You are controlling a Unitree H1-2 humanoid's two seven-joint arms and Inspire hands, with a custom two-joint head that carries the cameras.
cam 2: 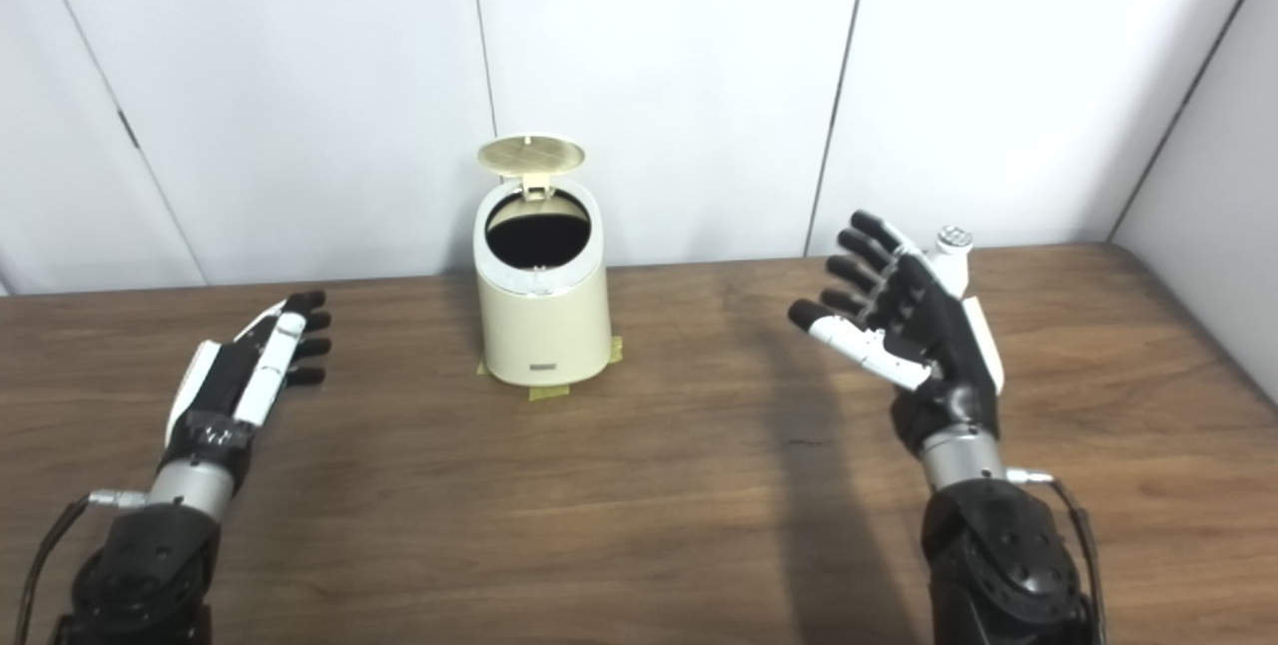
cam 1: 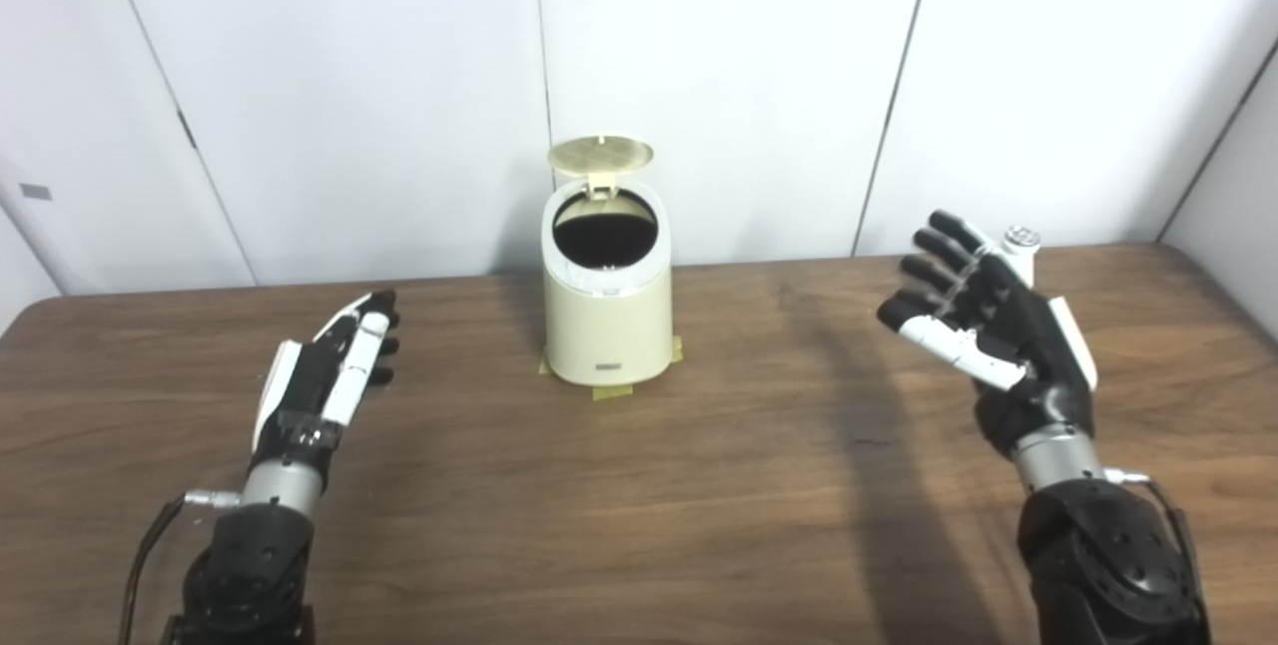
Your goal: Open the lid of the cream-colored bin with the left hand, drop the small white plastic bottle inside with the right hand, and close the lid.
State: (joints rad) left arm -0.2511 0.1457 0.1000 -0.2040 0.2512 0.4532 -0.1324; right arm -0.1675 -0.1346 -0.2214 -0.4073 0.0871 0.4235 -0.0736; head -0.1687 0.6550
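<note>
Left eye view: bottle (cam 1: 1020, 244) behind right hand (cam 1: 983, 321)

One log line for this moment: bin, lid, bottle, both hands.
bin: upright, taped | lid: open | bottle: behind right hand, cap visible | left hand: open, empty | right hand: open, raised

A dark brown wood-grain table (cam 1: 699, 525) stood against plain white wall panels (cam 1: 349, 76) divided by thin dark vertical seams. Lighting was even, shadows soft.
</note>
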